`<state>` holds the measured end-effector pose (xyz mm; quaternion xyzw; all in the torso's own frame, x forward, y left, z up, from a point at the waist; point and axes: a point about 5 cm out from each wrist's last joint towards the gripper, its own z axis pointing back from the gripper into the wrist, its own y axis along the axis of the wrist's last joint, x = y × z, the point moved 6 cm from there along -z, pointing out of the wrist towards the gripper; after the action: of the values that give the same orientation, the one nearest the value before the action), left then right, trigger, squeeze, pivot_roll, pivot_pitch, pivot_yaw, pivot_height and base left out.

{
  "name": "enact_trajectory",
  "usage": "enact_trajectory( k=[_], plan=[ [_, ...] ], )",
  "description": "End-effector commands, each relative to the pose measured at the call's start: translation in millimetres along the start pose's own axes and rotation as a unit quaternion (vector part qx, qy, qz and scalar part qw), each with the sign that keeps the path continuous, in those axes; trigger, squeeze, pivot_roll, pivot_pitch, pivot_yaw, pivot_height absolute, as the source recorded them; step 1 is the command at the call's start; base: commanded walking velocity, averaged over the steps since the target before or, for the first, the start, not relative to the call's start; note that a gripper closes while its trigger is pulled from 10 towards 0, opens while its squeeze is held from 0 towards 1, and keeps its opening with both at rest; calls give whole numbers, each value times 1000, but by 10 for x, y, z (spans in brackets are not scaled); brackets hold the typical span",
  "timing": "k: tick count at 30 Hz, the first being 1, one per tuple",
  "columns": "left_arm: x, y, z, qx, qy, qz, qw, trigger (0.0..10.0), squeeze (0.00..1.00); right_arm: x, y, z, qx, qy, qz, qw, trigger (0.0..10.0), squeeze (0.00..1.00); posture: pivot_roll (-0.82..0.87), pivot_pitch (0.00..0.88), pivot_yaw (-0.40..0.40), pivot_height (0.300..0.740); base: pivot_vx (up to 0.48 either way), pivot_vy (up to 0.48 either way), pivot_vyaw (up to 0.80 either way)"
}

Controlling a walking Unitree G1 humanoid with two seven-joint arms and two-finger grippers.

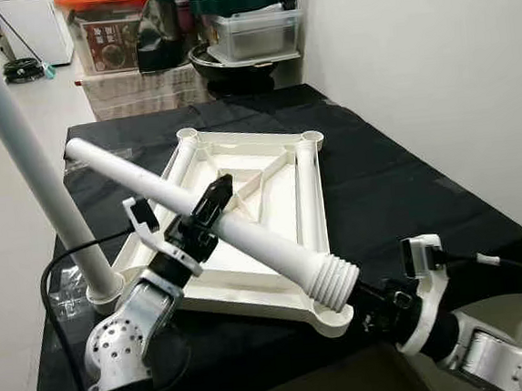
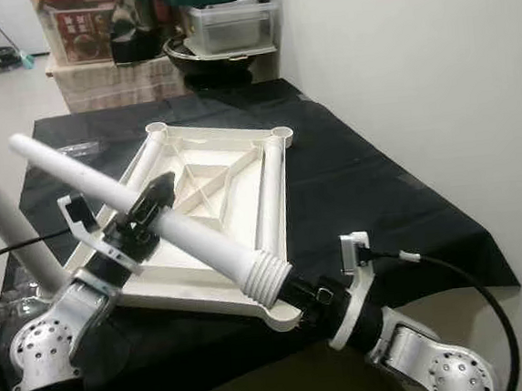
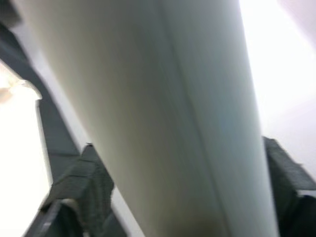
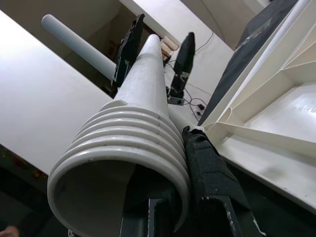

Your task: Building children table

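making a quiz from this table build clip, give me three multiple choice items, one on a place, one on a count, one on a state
1. Where does the upturned white tabletop lie?
A. on the black cloth
B. on the bare floor
C. on a chair

2. How many white legs lie flat inside the tabletop?
A. none
B. two
C. five

3. How is the threaded leg held?
A. lying loose on the cloth
B. by the left gripper and right gripper together
C. by a person's hand

Answers:
1 A, black cloth shows all around it.
2 B, one lies along each side.
3 B, the left jaws clamp its middle and the right jaws sit at its threaded end.
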<state>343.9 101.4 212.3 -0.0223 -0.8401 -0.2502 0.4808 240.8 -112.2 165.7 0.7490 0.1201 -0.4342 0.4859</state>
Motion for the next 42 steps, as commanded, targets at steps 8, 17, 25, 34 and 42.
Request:
enact_trajectory(
  k=[8,17,25,34,42],
  plan=[
    [135,171,-97,40,-34,18,998,0,0,-62,-115,-69,-32,28,-3,999,0,0,-132,0,-25,740,115,0,0],
    [213,279,-64,52,-48,-6,997,0,0,-20,-80,-179,-31,33,9,999,0,0,-111,0,-35,740,0,0,0],
    [247,199,-47,32,-49,-25,998,0,0,-18,-80,-204,-35,36,23,998,0,0,-109,0,-38,740,0,0,0],
    [253,164,-87,14,-44,-43,998,10000,0,174,-29,-214,-54,-20,80,995,10000,1000,-118,0,-35,740,0,0,0],
    [137,454,-156,82,-3,-15,996,10000,0,280,-26,-60,-85,-45,92,991,10000,1000,-125,0,-39,740,0,0,0]
  ],
)
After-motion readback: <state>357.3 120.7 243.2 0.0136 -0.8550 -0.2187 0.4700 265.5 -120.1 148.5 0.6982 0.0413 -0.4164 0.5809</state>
